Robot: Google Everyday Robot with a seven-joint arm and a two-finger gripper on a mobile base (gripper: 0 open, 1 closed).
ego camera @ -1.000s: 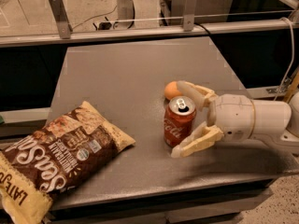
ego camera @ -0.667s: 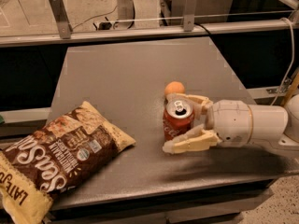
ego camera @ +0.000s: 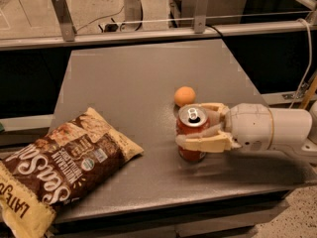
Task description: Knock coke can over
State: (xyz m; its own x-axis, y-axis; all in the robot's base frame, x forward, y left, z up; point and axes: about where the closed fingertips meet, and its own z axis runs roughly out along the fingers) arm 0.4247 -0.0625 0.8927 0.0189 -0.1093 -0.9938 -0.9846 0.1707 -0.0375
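The red coke can (ego camera: 191, 154) stands upright on the grey table (ego camera: 138, 78), right of centre near the front edge, its silver top showing. My gripper (ego camera: 194, 127) reaches in from the right at can height. Its cream fingers (ego camera: 205, 144) close around the can: one lies across the front of the can body, the other sits behind it near the rim. The white arm (ego camera: 270, 128) extends off the right edge.
A small round orange fruit (ego camera: 184, 96) lies just behind the can. A large brown chip bag (ego camera: 59, 165) lies at the front left, overhanging the table's edge. A metal rail (ego camera: 148, 31) runs along the back, and the table drops off close in front of the can.
The gripper's fingers were spread wide on either side of the can; they have since closed in against it. The can still stands upright in about the same spot.
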